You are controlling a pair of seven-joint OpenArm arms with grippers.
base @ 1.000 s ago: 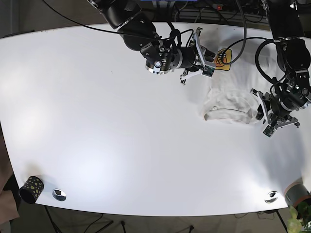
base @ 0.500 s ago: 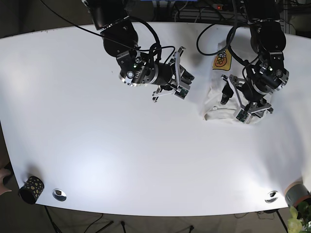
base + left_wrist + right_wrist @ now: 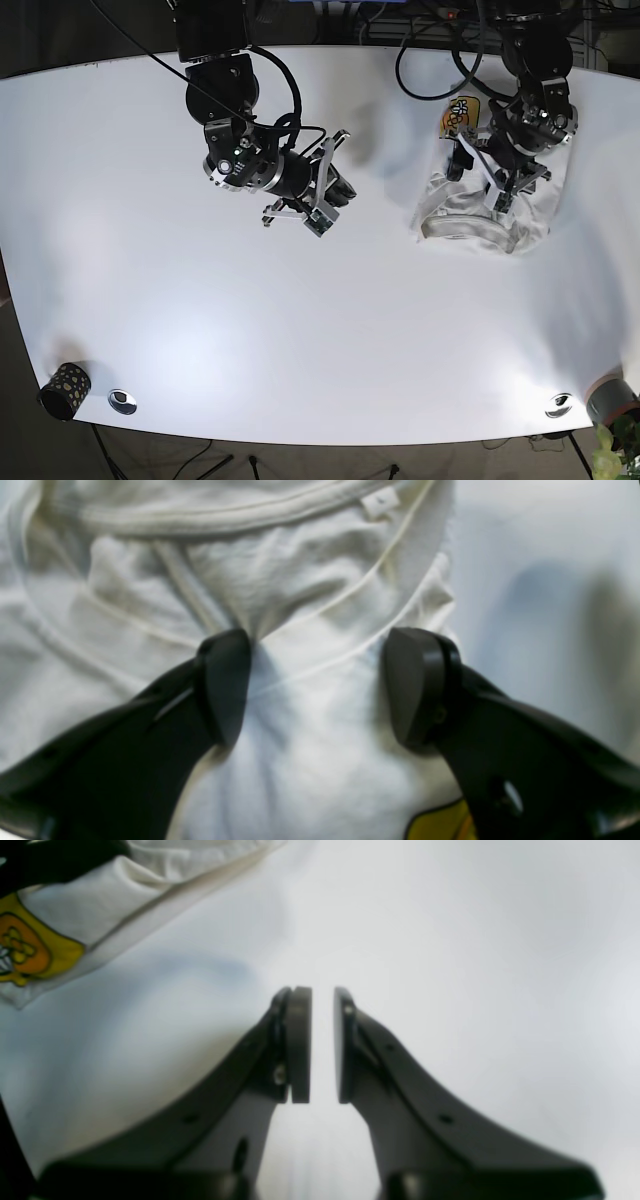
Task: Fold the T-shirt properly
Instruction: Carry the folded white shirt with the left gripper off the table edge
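Note:
The white T-shirt (image 3: 470, 205) lies bunched and partly folded at the right of the table, its yellow print (image 3: 458, 117) at the far end. In the left wrist view the shirt (image 3: 320, 580) fills the frame, with the collar and tag (image 3: 380, 502) at the top. My left gripper (image 3: 320, 685) is open, its fingers (image 3: 225, 685) spread over the fabric just below the collar; in the base view it (image 3: 482, 182) is over the shirt's middle. My right gripper (image 3: 322, 1045) is nearly closed and empty above bare table; in the base view it (image 3: 340, 190) is left of the shirt (image 3: 100, 905).
The white table (image 3: 300, 330) carries a dark patterned cup (image 3: 65, 390) at the front left corner. Metal discs sit near the front edge at the left (image 3: 122, 401) and right (image 3: 558, 405). A grey object (image 3: 612, 395) is at the front right. Cables run along the back edge.
My right arm has pulled left and toward the front, away from the shirt. My left arm has moved from the shirt's right front edge to over its middle.

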